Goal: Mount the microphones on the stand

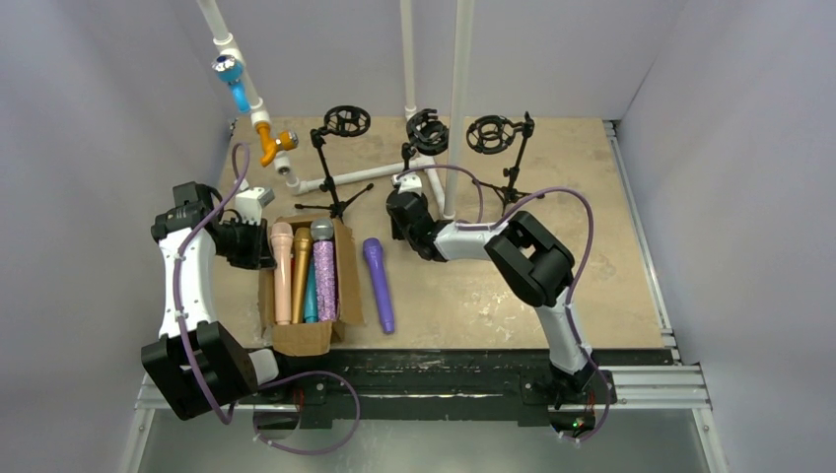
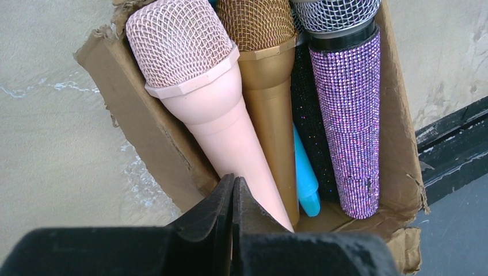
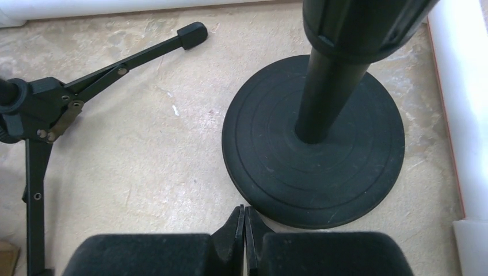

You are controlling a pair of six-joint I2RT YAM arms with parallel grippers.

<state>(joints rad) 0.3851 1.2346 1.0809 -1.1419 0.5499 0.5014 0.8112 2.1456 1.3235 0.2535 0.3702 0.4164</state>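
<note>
Several microphones lie in a cardboard box (image 1: pixel 343 286): a peach one (image 1: pixel 282 271), a gold one (image 1: pixel 301 268), a purple glitter one with a grey mesh head (image 1: pixel 324 271) and a blue one (image 1: pixel 311 298). In the left wrist view they are the peach (image 2: pixel 213 109), gold (image 2: pixel 270 98), purple glitter (image 2: pixel 351 115) and blue (image 2: pixel 305 184) microphones. A plain purple microphone (image 1: pixel 378 284) lies on the table right of the box. Three black stands carry ring clips (image 1: pixel 346 121) (image 1: pixel 427 131) (image 1: pixel 493 133). My left gripper (image 1: pixel 258 246) (image 2: pixel 235 179) is shut and empty over the box's left end. My right gripper (image 1: pixel 396 209) (image 3: pixel 244 208) is shut and empty beside a stand's round base (image 3: pixel 313 144).
A white pipe frame (image 1: pixel 455 99) rises at the back; a blue tap (image 1: pixel 233 79) and an orange one (image 1: pixel 271 146) are fitted on its left pipe. A tripod stand's legs (image 3: pixel 57 103) spread left of the round base. Grey walls close in both sides.
</note>
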